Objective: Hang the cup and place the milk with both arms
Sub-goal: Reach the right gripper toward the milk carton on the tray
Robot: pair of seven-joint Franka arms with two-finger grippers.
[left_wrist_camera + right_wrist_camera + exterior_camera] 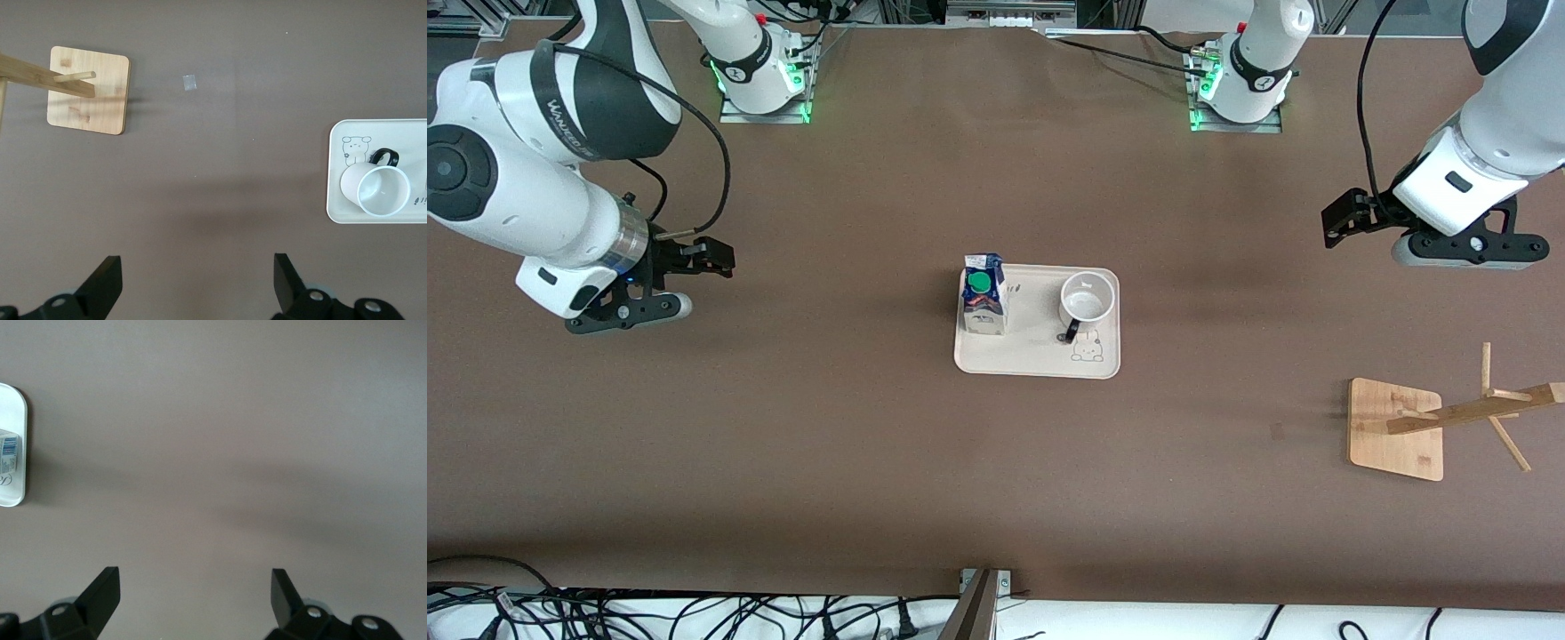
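Cup (1088, 300) and milk (983, 295) on tray (1040, 364), untouched; we log left gripper (1343, 222), right gripper (713, 258) fingers apart, 0 steps done.

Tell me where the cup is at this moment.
The cup stands upright on the white tray at the table's middle, beside the milk, toward the left arm's end of the tray.

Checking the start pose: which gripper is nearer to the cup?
Left. The left gripper hangs open over bare table toward its own end, nearer the cup on the tray; the right gripper, open, is in motion past the milk.
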